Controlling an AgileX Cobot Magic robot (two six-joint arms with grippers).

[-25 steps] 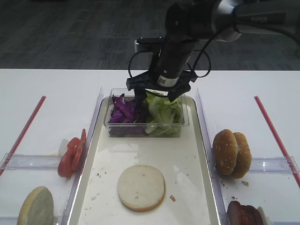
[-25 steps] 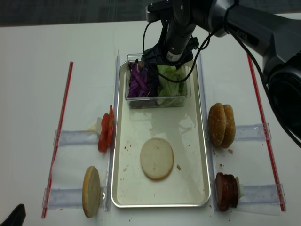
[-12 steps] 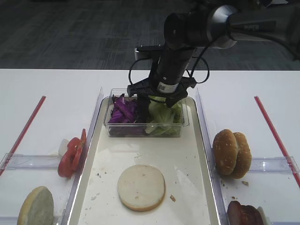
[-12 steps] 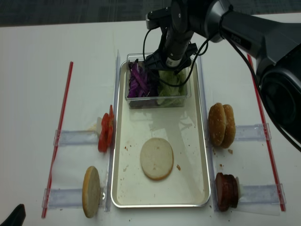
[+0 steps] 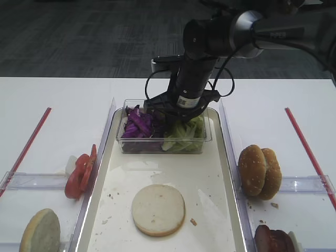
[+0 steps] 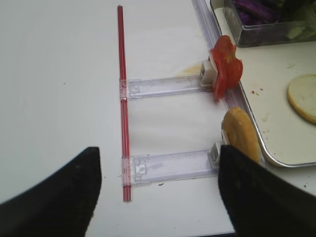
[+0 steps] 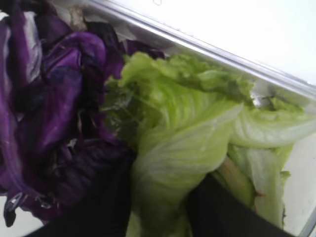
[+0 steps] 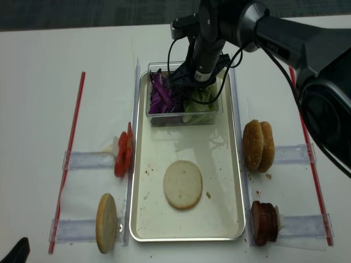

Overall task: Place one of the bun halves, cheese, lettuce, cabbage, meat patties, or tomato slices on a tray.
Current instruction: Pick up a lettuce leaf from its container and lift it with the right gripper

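right hand point(image 5: 178, 109) in tub point(image 5: 163, 143), fingers point(image 7: 217, 207) pinching lettuce point(image 7: 182, 148) | cabbage point(image 5: 137, 125) beside lettuce | bun half point(image 5: 158, 209) on tray point(image 5: 215, 178) | left hand point(image 6: 158, 192) agape over desk point(image 6: 59, 98)

Worktop point(image 5: 58, 94): white, matte, flat; fills lower part of front view and nearly all of overhead view. Far edge straight, runs full width of front view.

Floor point(image 5: 79, 37): beyond worktop's far edge; dark grey carpet, faint mottled tile pattern w/ diagonal streaks. Also a thin dark strip along top edge of overhead view.

Walls, windows, other furniture: none in frame.

Light: even, diffuse, from above; soft shadows only; mild sheen on worktop near far right corner. Worktop reads bright vs. dim floor.
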